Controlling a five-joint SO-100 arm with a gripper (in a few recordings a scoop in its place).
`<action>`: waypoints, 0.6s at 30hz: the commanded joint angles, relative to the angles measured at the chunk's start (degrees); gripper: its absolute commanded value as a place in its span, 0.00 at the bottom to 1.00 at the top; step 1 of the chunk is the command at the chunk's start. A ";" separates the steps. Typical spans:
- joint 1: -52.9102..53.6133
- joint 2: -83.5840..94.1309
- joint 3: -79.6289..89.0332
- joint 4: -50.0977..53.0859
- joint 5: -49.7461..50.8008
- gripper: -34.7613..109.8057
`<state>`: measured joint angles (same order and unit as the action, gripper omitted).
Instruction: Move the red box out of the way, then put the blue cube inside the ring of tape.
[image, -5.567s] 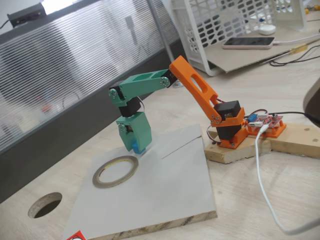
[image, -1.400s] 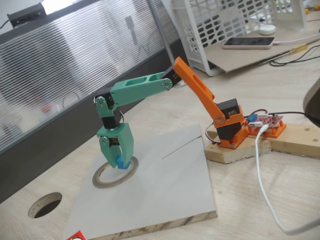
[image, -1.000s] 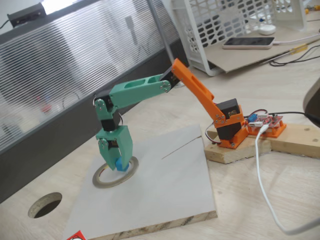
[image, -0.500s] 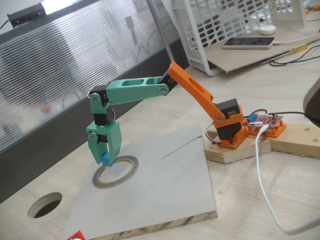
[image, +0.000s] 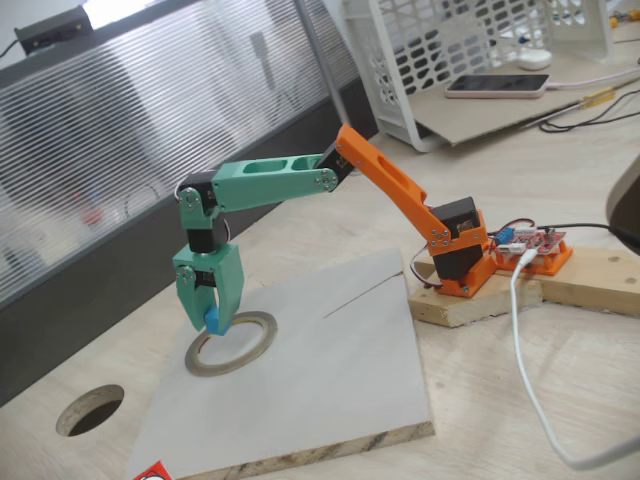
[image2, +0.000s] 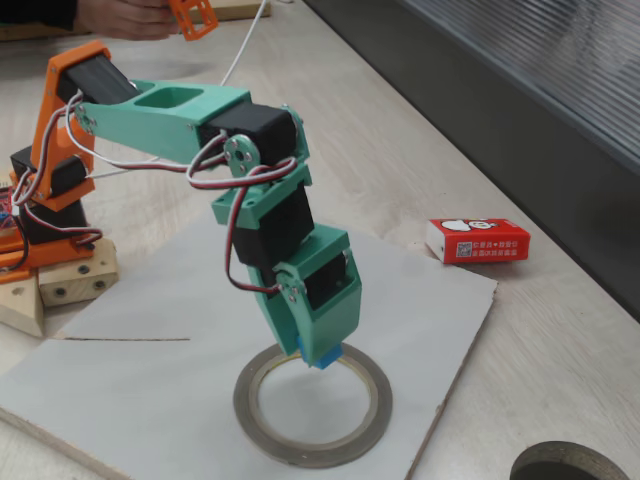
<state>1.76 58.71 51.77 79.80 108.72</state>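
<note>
You had the gripper clamped on the blue cube, which showed as a small bright block pinched at the very tips of the green fingers, held above the ring of tape near its rim rather than over the middle of the opening. The red box already lay off the grey board, on the tabletop well apart from the ring, so that part looked done. The cube appeared light and rigid, with flat faces that suit a two-finger pinch, and it sat low in the jaws with only its bottom edge peeking out in a fixed view; such a small, smooth piece could have slipped or tumbled if let go from any height. The tape roll looked thin and light, likely to slide on the board if nudged, so you would have wanted to come down inside the opening without touching its rim.
</note>
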 joint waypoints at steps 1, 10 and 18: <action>1.05 1.23 -1.14 0.44 0.88 0.34; 0.97 1.23 -1.14 0.97 0.70 0.35; 0.97 1.32 -1.14 1.05 0.70 0.36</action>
<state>1.85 58.71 51.77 79.80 108.72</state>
